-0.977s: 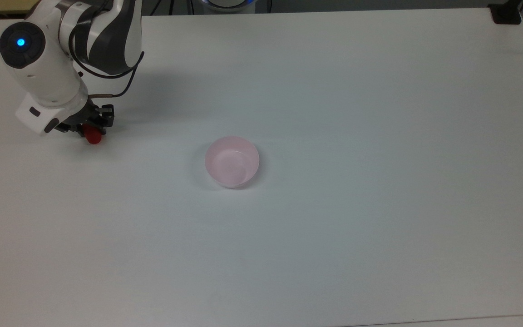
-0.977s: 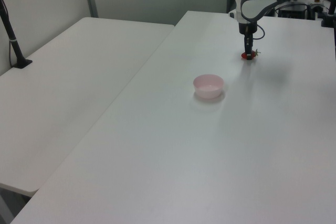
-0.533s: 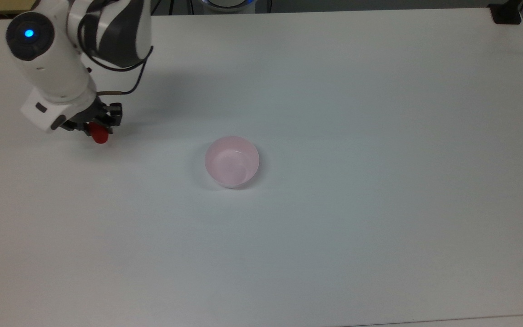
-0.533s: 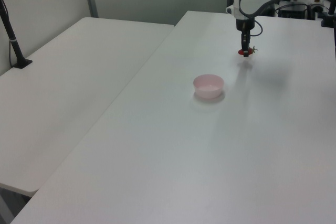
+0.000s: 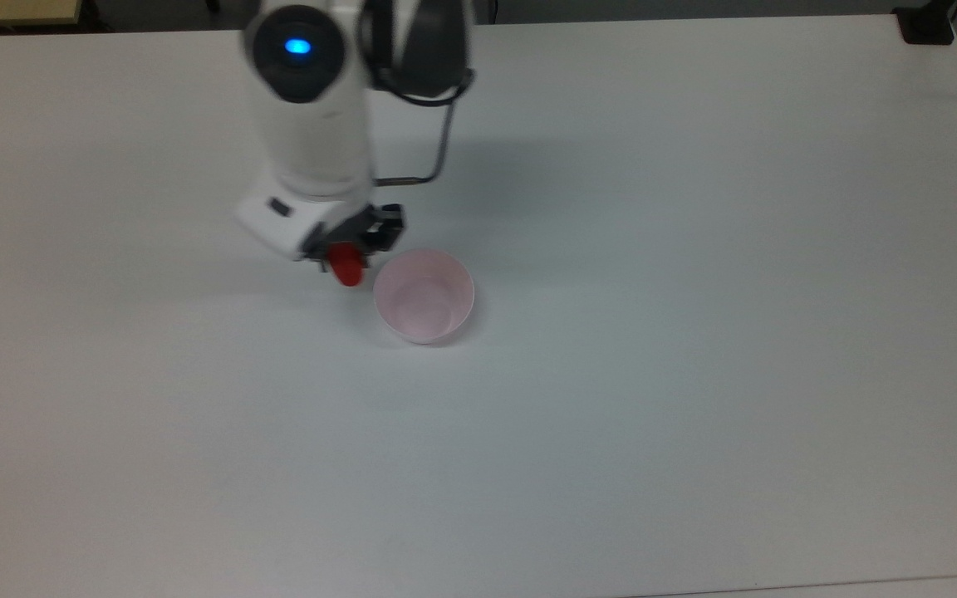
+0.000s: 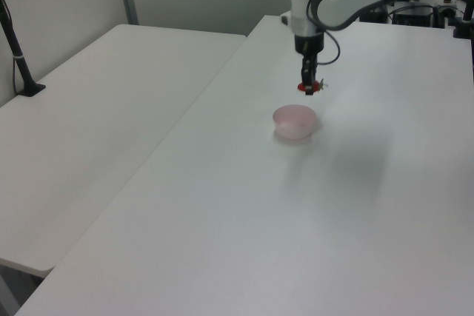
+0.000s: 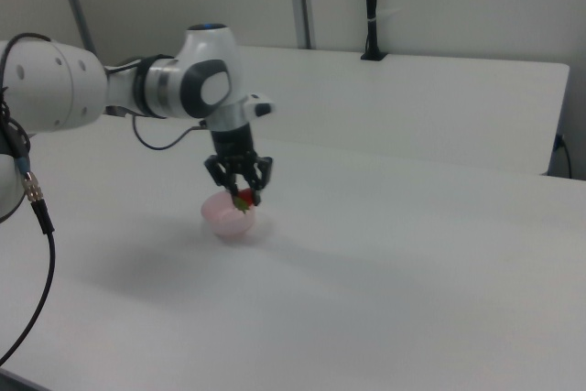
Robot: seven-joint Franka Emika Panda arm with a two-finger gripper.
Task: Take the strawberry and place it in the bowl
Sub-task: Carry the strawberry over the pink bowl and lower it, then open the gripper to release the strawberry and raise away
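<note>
The strawberry point(image 5: 348, 267) hangs clamped in the hand point(image 5: 351, 249), raised off the white bench point(image 5: 694, 249) just beside the pink bowl point(image 5: 424, 296) on the top view's left. The right view shows its green cap pointing down over the bowl's rim; the top view shows red alone.

The bowl point(image 5: 424, 296) stands on the worktop point(image 5: 694, 332), near its middle in the top view. The gripper point(image 5: 351, 249) hangs above the worktop, just beside the bowl on the top view's left, and holds the strawberry point(image 5: 348, 267) in the air. In the left view, the strawberry point(image 6: 308, 87) is behind the bowl point(image 6: 295, 121) and higher than its rim.
</note>
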